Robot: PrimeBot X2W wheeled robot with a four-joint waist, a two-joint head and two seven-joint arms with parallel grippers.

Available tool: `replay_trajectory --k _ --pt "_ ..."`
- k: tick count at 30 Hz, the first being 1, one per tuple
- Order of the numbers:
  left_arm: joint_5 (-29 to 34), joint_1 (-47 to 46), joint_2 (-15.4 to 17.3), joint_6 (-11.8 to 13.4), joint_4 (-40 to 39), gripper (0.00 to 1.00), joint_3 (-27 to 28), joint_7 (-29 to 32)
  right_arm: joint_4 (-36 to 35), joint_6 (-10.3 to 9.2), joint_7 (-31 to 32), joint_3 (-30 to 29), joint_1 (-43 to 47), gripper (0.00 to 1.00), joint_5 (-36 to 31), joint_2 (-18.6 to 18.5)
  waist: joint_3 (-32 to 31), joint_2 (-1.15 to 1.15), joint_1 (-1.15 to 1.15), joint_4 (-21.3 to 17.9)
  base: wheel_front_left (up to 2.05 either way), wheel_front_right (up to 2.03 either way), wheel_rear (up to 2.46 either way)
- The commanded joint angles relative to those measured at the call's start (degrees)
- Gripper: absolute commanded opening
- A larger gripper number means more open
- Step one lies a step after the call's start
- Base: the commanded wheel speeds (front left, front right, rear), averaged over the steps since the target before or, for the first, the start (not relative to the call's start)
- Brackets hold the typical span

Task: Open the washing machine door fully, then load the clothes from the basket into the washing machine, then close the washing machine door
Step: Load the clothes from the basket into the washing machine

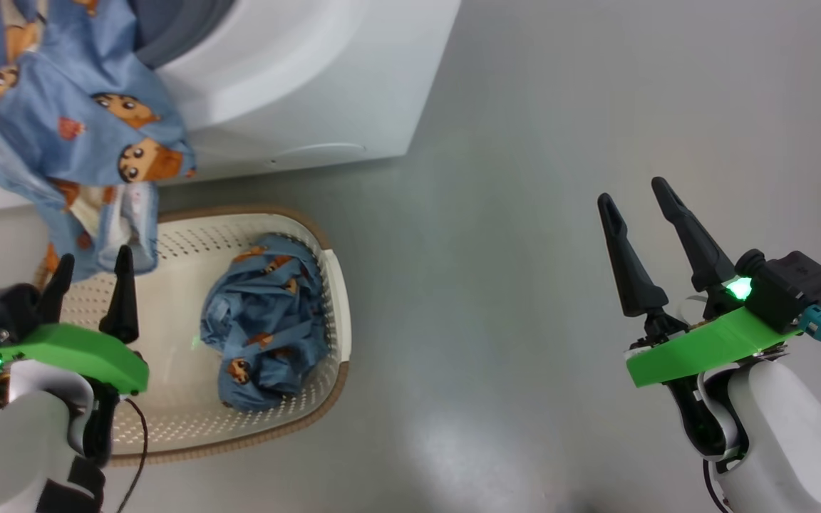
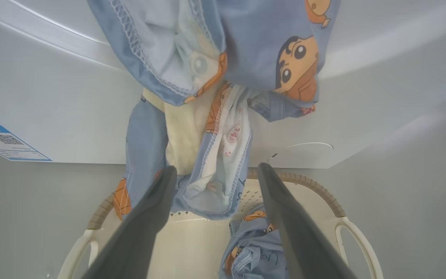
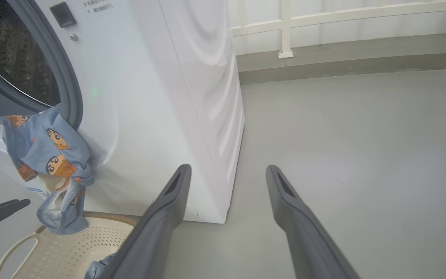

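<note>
Left gripper [image 1: 95,255], jaws spread and empty near the dangling light-blue bear-print cloth [image 1: 75,121]; right gripper [image 1: 632,191] idle, likewise spread: best pinch high, push deep into big white front-loading washer [image 1: 296,71].

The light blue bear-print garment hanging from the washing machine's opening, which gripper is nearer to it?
Left. The left gripper sits just below the hanging end of the light blue bear-print garment, above the cream-white perforated basket. The right gripper is far to its right, over grey floor.

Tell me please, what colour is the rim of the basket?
Brown, with a woven look. The basket rim shows best in the head view.
</note>
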Motion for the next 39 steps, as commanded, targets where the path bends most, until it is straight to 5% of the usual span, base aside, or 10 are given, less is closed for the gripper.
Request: replay_trajectory --k 1,19,37,38,39 --pt "-0.84 -1.18 2.82 0.04 0.51 1.00 0.77 -0.37 -1.41 0.42 -0.46 1.10 -0.38 1.00 -0.17 0.16 1.94 0.00 -0.01 -1.35 0.00 0.00 0.00" --pt "-2.54 -14.10 8.88 0.06 13.33 1.00 -1.08 -0.37 -2.36 0.42 -0.46 2.62 -3.33 1.00 -0.73 1.53 8.26 0.00 -0.01 -4.01 0.00 0.00 0.00" --pt "-2.48 -20.76 10.48 0.05 18.23 1.00 -2.57 -0.37 -2.61 0.42 -0.46 3.67 -5.40 1.00 -1.12 2.23 11.52 0.00 -0.01 -4.98 0.00 0.00 0.00" --pt "-2.62 -20.98 10.58 0.05 18.36 0.83 -2.68 -0.37 -2.60 0.42 -0.46 3.75 -5.51 1.00 -1.10 2.26 11.58 0.00 -0.01 -5.04 0.00 0.00 0.00" --pt "-2.81 -21.20 10.62 0.05 18.32 0.55 -2.76 -0.37 -2.59 0.42 -0.46 3.79 -5.60 1.00 -1.10 2.29 11.60 0.00 -0.01 -5.08 0.00 0.00 0.00"
